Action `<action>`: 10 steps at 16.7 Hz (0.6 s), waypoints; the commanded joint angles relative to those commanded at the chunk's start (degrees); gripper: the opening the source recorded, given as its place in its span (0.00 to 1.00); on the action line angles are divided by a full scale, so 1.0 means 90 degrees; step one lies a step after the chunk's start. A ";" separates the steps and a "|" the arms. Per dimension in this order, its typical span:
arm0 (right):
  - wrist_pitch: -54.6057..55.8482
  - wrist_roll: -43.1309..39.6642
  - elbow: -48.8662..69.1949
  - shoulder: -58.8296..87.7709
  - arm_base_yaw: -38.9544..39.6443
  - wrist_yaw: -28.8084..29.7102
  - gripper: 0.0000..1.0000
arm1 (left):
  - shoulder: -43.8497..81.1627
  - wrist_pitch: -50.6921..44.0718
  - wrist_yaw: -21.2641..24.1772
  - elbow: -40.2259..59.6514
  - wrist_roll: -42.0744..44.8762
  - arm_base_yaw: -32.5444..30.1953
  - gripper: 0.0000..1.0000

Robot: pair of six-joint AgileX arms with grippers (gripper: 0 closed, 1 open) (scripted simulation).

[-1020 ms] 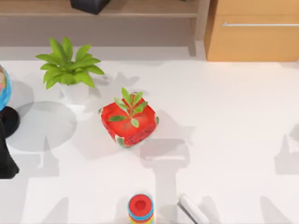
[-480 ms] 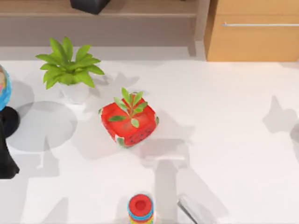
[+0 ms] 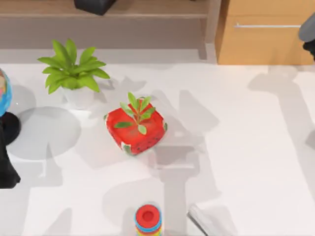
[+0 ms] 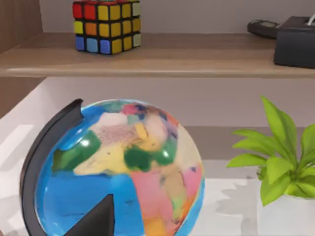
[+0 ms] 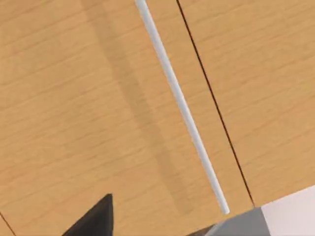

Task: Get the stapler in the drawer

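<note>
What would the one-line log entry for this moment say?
right tool: at drawer front, near handle | drawer: shut | stapler: on table, near edge | left arm: parked left

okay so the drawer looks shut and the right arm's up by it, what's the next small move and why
Probably ease the right tool onto the silver bar handle to grip it. The drawer shows a closed wood front, the stapler lies at the table's near edge, and the right wrist view looks straight at the handle. The left arm sits parked at the table's left edge by the globe.
</note>
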 joint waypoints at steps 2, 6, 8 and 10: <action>0.0637 -0.0747 0.0446 0.1188 0.0129 0.0146 1.00 | 0.0000 0.0000 0.0000 0.0000 0.0000 0.0000 1.00; 0.1597 -0.1848 0.1092 0.3089 0.0334 0.0440 1.00 | 0.0000 0.0000 0.0000 0.0000 0.0000 0.0000 1.00; 0.1900 -0.2195 0.1290 0.3715 0.0391 0.0570 1.00 | 0.0000 0.0000 0.0000 0.0000 0.0000 0.0000 1.00; 0.2076 -0.2395 0.1400 0.4075 0.0416 0.0662 1.00 | 0.0000 0.0000 0.0000 0.0000 0.0000 0.0000 1.00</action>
